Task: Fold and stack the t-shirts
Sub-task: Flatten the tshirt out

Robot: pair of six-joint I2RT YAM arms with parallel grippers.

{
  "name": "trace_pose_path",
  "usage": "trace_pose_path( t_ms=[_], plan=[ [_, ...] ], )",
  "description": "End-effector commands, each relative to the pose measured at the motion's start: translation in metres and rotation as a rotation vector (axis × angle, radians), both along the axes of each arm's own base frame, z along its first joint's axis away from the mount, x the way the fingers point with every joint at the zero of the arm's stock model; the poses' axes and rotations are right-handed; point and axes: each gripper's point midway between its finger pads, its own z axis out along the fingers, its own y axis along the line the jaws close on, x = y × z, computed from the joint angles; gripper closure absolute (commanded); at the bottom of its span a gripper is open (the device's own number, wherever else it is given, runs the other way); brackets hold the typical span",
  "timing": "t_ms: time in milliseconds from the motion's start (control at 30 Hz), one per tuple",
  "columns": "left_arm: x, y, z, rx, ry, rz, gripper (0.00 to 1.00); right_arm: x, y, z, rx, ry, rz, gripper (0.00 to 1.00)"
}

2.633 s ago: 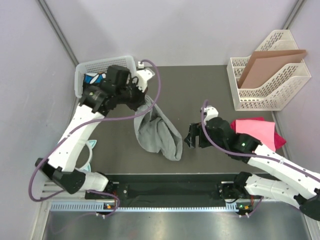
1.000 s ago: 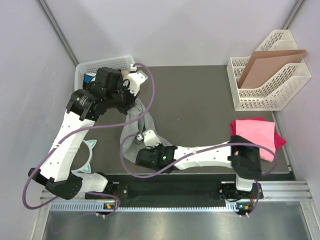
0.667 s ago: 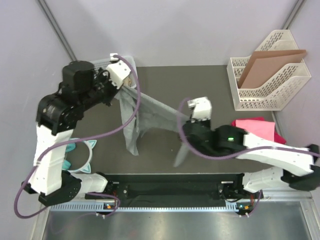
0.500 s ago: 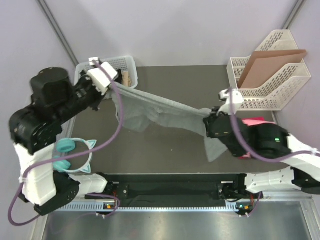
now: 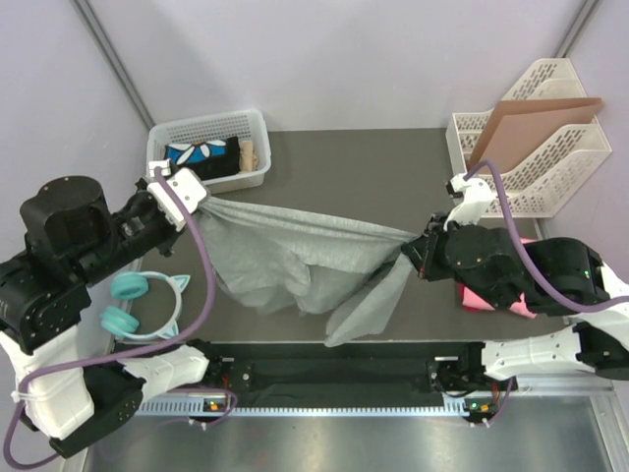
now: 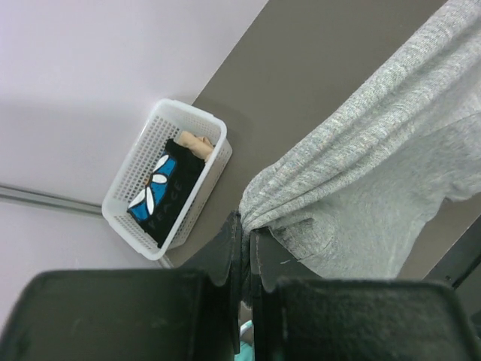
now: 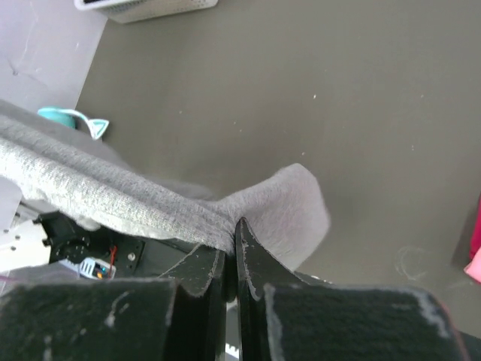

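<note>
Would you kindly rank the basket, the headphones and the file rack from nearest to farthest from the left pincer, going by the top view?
From the left pincer, shut on the grey shirt:
1. Basket, just beyond it at the far left corner.
2. Headphones, at the left edge, toward the arm bases.
3. File rack, across the table at the far right.

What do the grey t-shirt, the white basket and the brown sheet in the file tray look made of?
Heather grey t-shirt: soft knit cloth, matte; flecked surface, drapes and bunches.
White lattice basket: likely moulded plastic; rigid perforated walls.
Flat brown sheet: probably cardboard; matte, stiff, straight edges.
</note>
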Motion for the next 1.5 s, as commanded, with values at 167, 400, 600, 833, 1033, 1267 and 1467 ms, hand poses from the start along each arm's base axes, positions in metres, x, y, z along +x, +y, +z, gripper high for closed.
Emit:
trace_pose_path(
  t_ms=[167,400,600,833,1033,1267,1467],
  plan=[
    [-0.017,0.044,0.001,0.116,-0.054,0.118,1.0,-0.05,-0.009,-0.036,-0.091,0.172,0.245,1.0],
    [-0.046,0.07,-0.016,0.158,-0.091,0.158,1.0,-0.107,-0.012,-0.065,0.014,0.357,0.444,1.0],
    [-0.04,0.065,-0.067,0.202,0.052,0.157,1.0,-0.074,-0.051,-0.048,0.097,0.253,0.257,1.0],
    [0.024,0.043,-0.142,0.315,0.142,0.161,1.0,-0.033,-0.063,-0.063,0.013,0.096,0.042,1.0],
    [0.084,0.034,-0.214,0.482,0.226,0.171,1.0,-0.019,-0.054,-0.125,-0.137,0.116,-0.055,1.0],
    [0.162,0.087,-0.237,0.377,0.363,0.299,1.0,0.074,-0.065,-0.194,-0.208,0.205,-0.173,1.0],
    [0.206,0.105,-0.262,0.364,0.385,0.376,1.0,0.159,-0.093,-0.211,-0.18,0.259,-0.267,1.0]
  ],
)
